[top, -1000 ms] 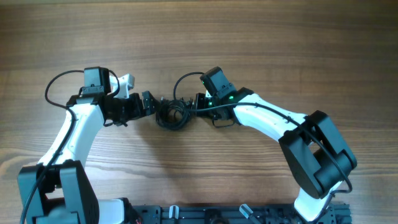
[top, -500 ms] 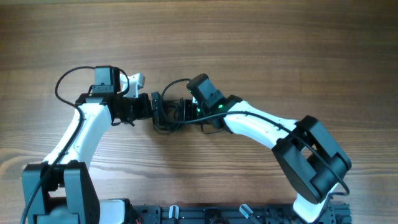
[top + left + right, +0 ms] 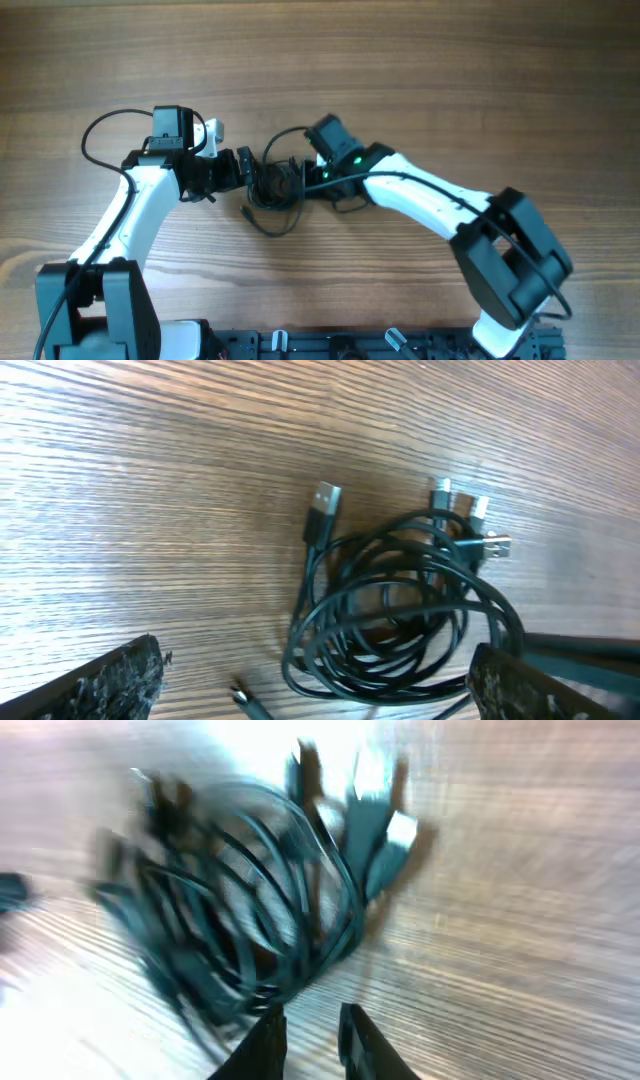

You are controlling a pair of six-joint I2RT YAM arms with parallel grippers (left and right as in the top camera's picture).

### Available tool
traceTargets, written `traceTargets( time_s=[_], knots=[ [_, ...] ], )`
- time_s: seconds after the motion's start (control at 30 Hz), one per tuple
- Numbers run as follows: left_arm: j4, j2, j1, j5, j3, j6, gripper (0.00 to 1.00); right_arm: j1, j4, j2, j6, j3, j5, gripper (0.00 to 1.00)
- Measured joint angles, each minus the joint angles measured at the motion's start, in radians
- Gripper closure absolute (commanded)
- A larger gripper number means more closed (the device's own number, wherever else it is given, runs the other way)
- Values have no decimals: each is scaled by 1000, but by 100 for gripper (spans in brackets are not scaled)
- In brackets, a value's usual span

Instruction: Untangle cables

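Note:
The cables [image 3: 275, 186] are thin black cords coiled in one tangled bunch on the wooden table, between my two grippers. One loose cord end [image 3: 250, 214] trails toward the front. In the left wrist view the bunch [image 3: 400, 610] lies just ahead of my left gripper [image 3: 320, 695], whose fingers are spread wide and empty; silver USB plugs [image 3: 322, 500] stick out at the far side. My left gripper [image 3: 243, 168] is at the bunch's left edge. My right gripper [image 3: 303, 180] is at its right edge. The right wrist view is blurred: the bunch [image 3: 240, 900] is ahead, and the fingers [image 3: 312, 1040] are narrowly apart with bare wood between them.
Thick black robot wires [image 3: 285, 135] loop above the left arm [image 3: 100, 135] and beside the right wrist. The arm mounting rail [image 3: 330, 345] runs along the front edge. The bare wooden table [image 3: 400, 60] lies beyond the arms.
The right gripper pushed left into the bunch, then drew back a little to the right. The bunch shifted and loosened, and one cord end now trails toward the front. The left arm moved right.

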Motion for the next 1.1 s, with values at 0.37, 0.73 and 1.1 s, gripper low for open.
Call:
traceTargets(
  time_s=[0.37,0.73,1.1],
  knots=[
    [0,0,0,-9,0,-11,0,4,23,-71,-18,60,-3,66],
    [0,0,0,-8,0,-13,0,45,39,72,-1,61,9,53],
    [0,0,0,-8,0,-15,0,46,50,133,-20,67,-21,48]
  ],
)
